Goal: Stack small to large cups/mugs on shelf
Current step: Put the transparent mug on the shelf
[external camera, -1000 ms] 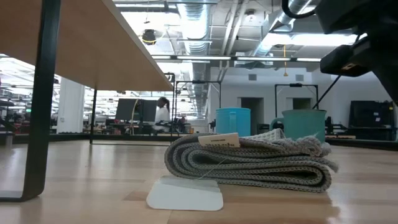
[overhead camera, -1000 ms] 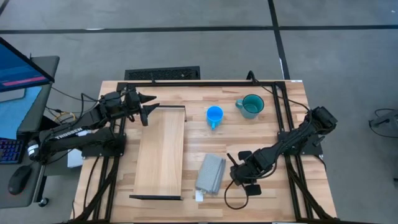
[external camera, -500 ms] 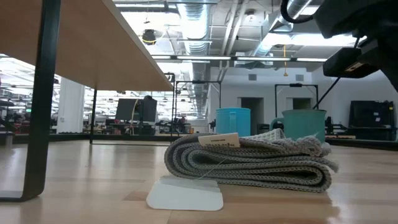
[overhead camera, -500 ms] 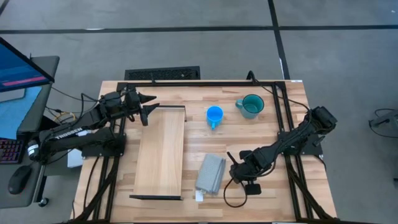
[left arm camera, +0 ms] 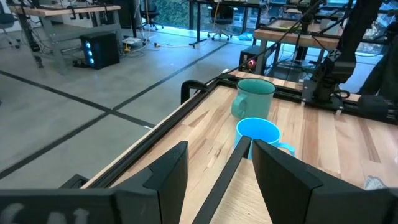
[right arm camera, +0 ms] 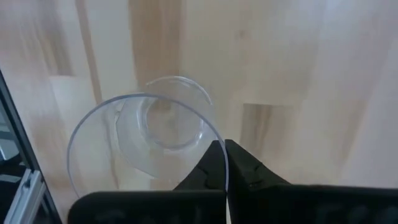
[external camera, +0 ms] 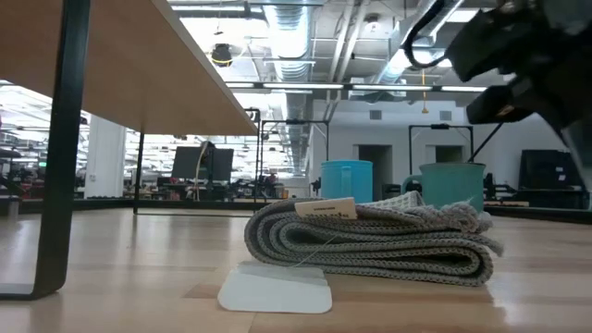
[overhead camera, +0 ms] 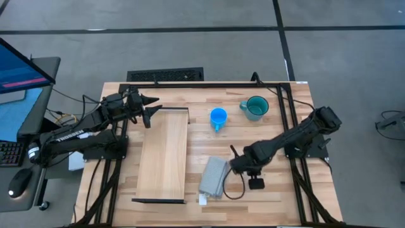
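clear cup rim cut off by frame edge, right hand blurred

A folded grey cloth lies before a blue mug and teal mug.

You are looking down on a table where the shelf is lying lengthwise on the left half. The mid-sized mug is standing just right of the shelf's far end, and the larger mug is sitting right of it, slightly farther back. The folded cloth is lying near the front edge, right of the shelf, well in front of both mugs. The small clear cup is sitting at the right gripper, just beside the cloth's right edge.
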